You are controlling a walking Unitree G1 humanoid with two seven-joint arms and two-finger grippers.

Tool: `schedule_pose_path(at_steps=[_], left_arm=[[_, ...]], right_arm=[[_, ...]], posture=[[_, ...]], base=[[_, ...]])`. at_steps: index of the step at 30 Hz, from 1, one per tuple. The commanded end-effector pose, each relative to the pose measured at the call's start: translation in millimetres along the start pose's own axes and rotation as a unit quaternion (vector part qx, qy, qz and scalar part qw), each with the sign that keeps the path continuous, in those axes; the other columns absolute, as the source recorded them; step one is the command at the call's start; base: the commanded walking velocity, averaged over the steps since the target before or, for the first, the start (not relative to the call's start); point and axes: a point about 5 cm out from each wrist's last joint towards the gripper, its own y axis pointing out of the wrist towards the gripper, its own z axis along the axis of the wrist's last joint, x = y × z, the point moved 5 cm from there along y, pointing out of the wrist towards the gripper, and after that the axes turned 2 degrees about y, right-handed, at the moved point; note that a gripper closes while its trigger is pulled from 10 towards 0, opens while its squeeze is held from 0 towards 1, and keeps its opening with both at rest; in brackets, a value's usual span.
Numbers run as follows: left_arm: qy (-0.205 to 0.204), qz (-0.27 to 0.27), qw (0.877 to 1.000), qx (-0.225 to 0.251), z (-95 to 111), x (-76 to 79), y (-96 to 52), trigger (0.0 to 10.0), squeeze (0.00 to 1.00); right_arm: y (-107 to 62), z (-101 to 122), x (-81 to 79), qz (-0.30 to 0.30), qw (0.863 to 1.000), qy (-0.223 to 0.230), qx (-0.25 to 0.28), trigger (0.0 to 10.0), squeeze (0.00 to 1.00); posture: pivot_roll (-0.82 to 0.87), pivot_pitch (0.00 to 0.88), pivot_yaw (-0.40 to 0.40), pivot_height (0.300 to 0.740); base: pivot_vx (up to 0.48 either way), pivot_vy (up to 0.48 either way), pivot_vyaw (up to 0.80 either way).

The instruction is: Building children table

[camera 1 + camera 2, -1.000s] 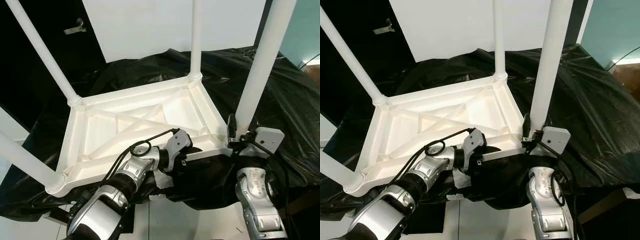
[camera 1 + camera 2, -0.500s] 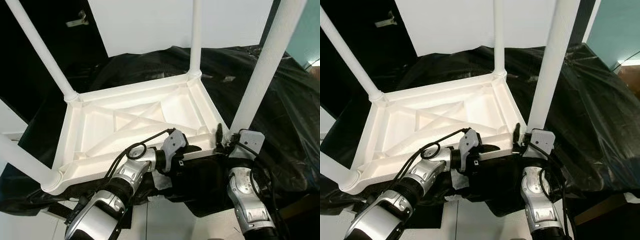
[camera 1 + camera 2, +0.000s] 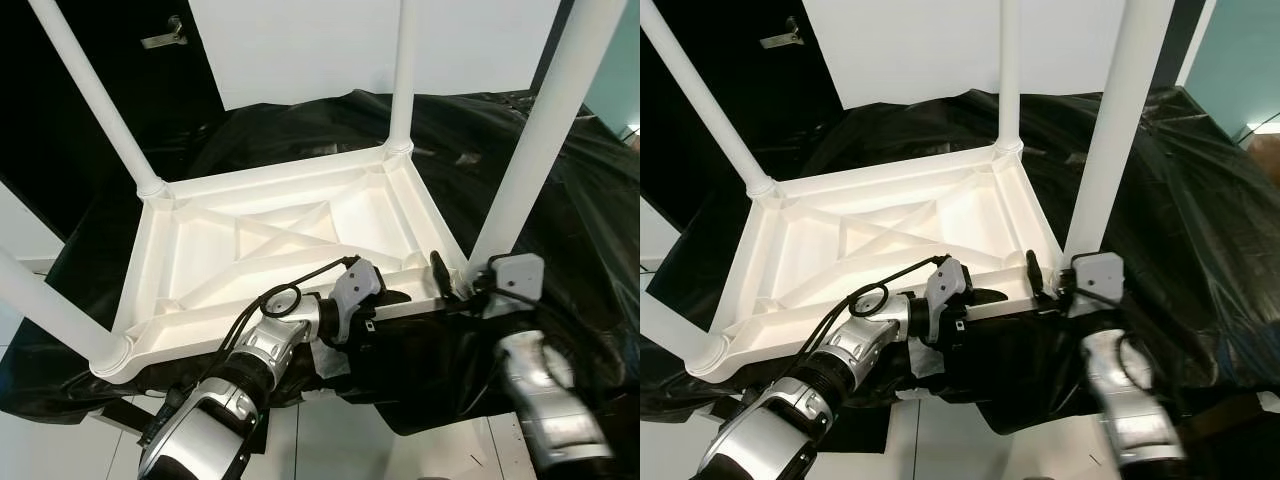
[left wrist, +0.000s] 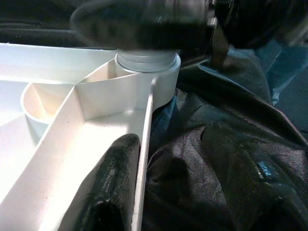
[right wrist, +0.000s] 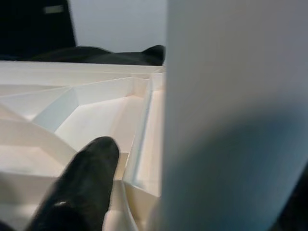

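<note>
My left gripper [image 3: 385,300] is closest to me. It sits on the near rim of the white table [image 3: 290,235], which lies upside down on a black sheet [image 3: 560,200] with its four legs pointing up. In my left wrist view, one black finger [image 4: 108,192] is inside the rim and the other finger [image 4: 250,178] is outside on the sheet, with the thin white wall between them. They are apart, and I cannot tell if they press on it yet.

Just to the right is my right gripper [image 3: 445,285]. It is at the near right corner, at the foot of the near right leg [image 3: 530,150]. I see one finger [image 5: 82,183] inside the tray part, and the leg is a big white wall right beside it. The other finger is hidden, so I cannot tell if this gripper is squeezing the leg or not.

The leg stands straight up from that corner, and my right arm is the nearer one to it. I think that leg is the next thing to work on.

My head views show all four legs. My wrist views show the rim and the leg socket [image 4: 147,65] up close.

Farther away are the near left leg [image 3: 50,310], the far left leg [image 3: 100,100] and the far right leg [image 3: 403,70].
</note>
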Motion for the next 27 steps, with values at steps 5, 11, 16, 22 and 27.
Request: schedule_pose_path(at_steps=[5, 11, 16, 22, 27], left_arm=[[-0.034, -0.074, 0.996, -0.041, -25, 23.8, 1.0, 10.0, 0.00], [-0.031, -0.074, 0.996, -0.040, -23, 21.7, 3.1, 10.0, 0.00], [-0.029, -0.075, 0.996, -0.040, -23, 21.9, 2.7, 10.0, 0.00], [-0.029, -0.077, 0.996, -0.043, -24, 21.9, 1.1, 10.0, 0.00], [-0.024, -0.076, 0.996, -0.050, -24, 17.9, -2.4, 10.0, 0.00]], right_arm=[[-9.9, -5, -12.9, 0.086, 0.996, 0.019, -0.032, 0.0, 0.00], [-22.0, -26, -10.2, 0.113, 0.988, 0.043, -0.092, 0.0, 0.00], [-23.1, -38, -8.9, 0.068, 0.986, 0.103, -0.112, 0.0, 0.00], [-25.4, -48, -29.4, 0.039, 0.983, 0.129, -0.121, 0.0, 0.00], [-13.1, -44, -52.5, -0.073, 0.979, 0.171, -0.084, 0.0, 0.00]], posture=[[-0.20, 0.000, 0.084, 0.740], [-0.21, 0.000, 0.086, 0.740], [-0.20, 0.000, 0.089, 0.740], [-0.19, 0.000, 0.103, 0.740], [-0.17, 0.000, 0.114, 0.740]], base=[[0.000, 0.000, 0.00], [0.000, 0.000, 0.00], [0.000, 0.000, 0.00], [0.000, 0.000, 0.00], [0.000, 0.000, 0.00]])
